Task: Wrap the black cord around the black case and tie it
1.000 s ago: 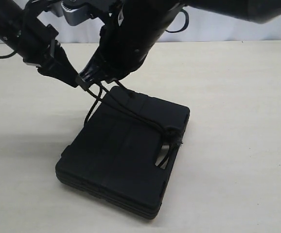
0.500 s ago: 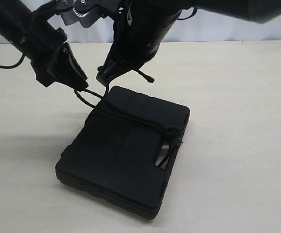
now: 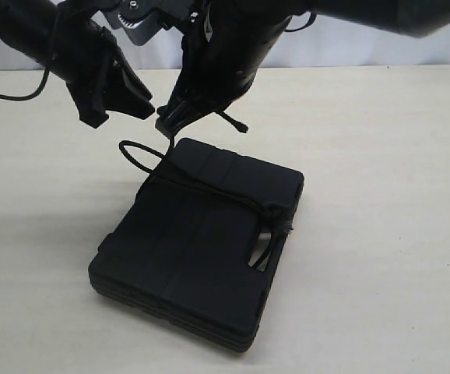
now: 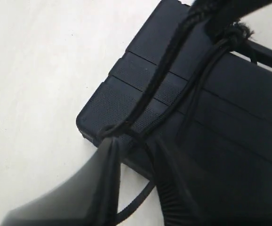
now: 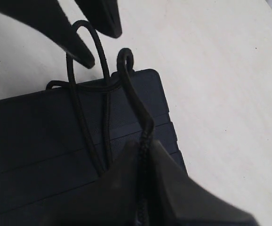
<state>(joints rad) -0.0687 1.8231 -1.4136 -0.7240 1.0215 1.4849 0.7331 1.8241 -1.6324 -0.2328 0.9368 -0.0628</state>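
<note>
While black cord [image 3: 209,189] crosses the black case [image 3: 186,265], a loop overhangs its corner.
Above, right gripper [image 3: 167,125] jaws pinch cord; left gripper [image 3: 125,115] jaws stand part-open, empty.

Right tool [image 5: 145,140] pinching black cord [image 5: 137,100], black case [image 5: 32,141] beneath

The left arm [image 3: 42,35] and right arm [image 3: 237,47] are bulky matte black, with tapered jaws and a grey bracket [image 3: 139,23].

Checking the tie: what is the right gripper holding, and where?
The right gripper is shut on the black cord, on the stretch running up from the edge of the black case.
</note>
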